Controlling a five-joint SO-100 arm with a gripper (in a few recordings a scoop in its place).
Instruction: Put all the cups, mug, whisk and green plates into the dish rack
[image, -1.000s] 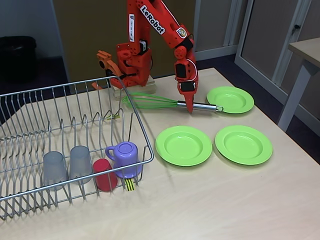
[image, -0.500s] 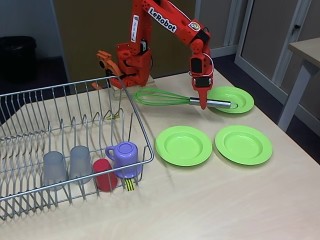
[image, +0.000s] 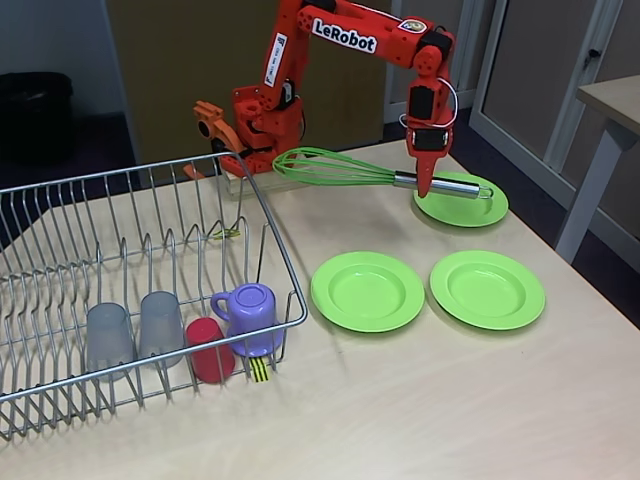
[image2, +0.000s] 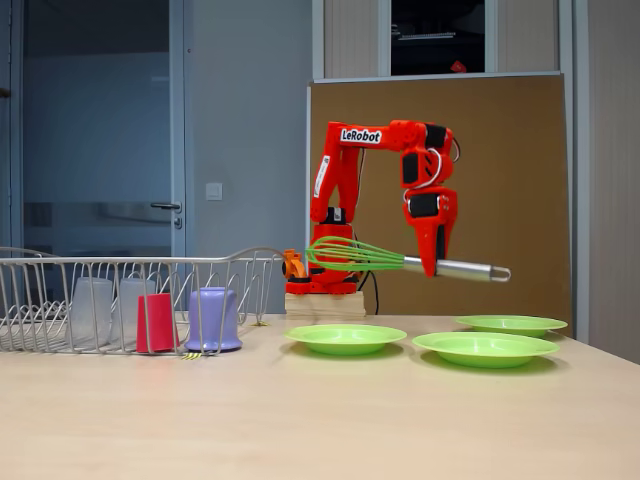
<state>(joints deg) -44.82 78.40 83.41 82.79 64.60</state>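
My gripper is shut on the whisk, gripping its steel handle. The whisk hangs level well above the table, green wires pointing left. Three green plates lie on the table: one at the back right under the handle, one in the middle, one on the right. The dish rack stands at the left. In its front row sit two grey cups, a red cup and the purple mug.
The arm's orange base stands on a wooden block at the back of the table. Another table's corner shows at the far right. Bare tabletop stretches in front of the plates.
The gripper has lifted the whisk off the table and carried it up and to the right. It now hangs above the back right plate. Plates and rack contents have not moved.
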